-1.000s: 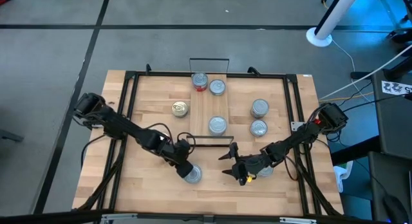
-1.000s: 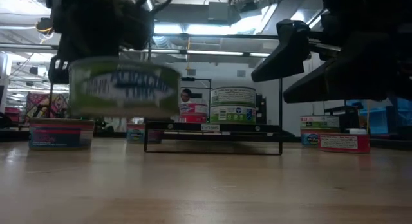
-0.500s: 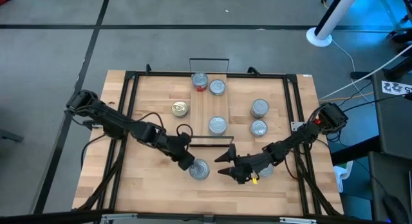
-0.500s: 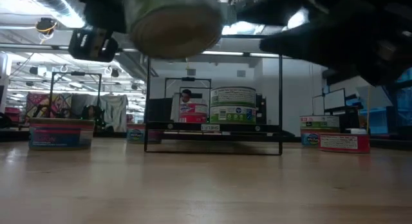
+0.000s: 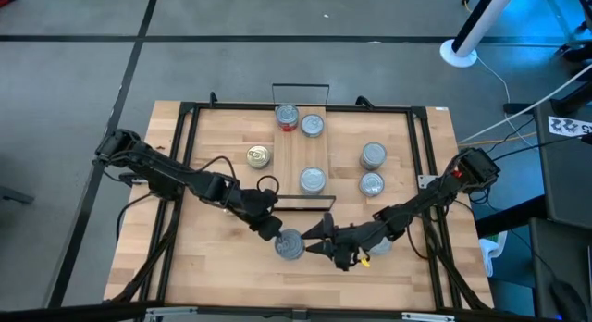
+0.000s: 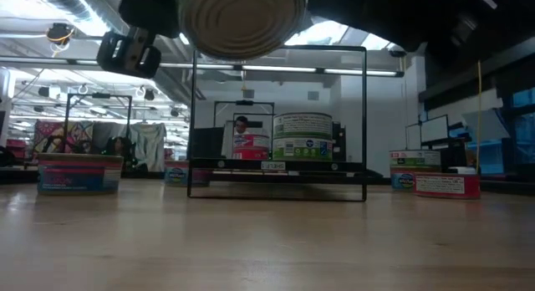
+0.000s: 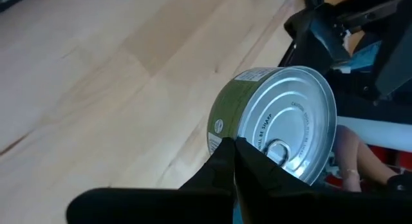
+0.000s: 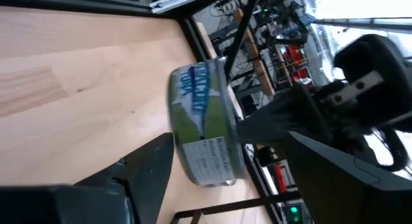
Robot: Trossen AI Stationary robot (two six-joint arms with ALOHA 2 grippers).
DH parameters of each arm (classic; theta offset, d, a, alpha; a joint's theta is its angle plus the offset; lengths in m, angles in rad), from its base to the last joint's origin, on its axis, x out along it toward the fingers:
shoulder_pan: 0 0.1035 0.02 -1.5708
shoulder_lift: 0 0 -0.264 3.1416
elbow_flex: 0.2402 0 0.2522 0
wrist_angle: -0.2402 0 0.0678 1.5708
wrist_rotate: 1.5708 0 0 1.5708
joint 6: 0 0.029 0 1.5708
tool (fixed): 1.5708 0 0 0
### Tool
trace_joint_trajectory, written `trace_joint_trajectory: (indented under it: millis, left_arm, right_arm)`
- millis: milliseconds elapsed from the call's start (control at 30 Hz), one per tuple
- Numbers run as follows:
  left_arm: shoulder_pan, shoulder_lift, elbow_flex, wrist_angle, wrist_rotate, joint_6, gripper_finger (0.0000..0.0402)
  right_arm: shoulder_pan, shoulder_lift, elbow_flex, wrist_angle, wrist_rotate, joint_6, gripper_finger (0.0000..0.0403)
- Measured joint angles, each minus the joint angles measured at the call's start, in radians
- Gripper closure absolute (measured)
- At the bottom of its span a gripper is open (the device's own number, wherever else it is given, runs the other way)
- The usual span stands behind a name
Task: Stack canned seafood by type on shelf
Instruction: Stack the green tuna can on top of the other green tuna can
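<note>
Green-labelled and silver-topped, the tin clamped in my left pincer has swung rightward over the desk in the last second, tipped on edge, meeting my right pincer, whose fingers stand apart around it: a handover, I judge. It hangs just short of the shelf, where at least four tins already sit.
</note>
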Motion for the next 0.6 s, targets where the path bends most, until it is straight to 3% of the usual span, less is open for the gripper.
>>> trace_joint_trajectory:
  millis: [467,600]
  left_arm:
    - [0.003,0.001,0.0,0.094,0.012,0.003,0.0401]
    - [0.003,0.001,0.0,0.095,0.012,0.002,0.0401]
  right_arm:
    - [0.0,0.0,0.01,-0.038,-0.022,-0.006,0.0107]
    - [0.0,0.0,0.01,-0.033,-0.022,-0.007,0.0127]
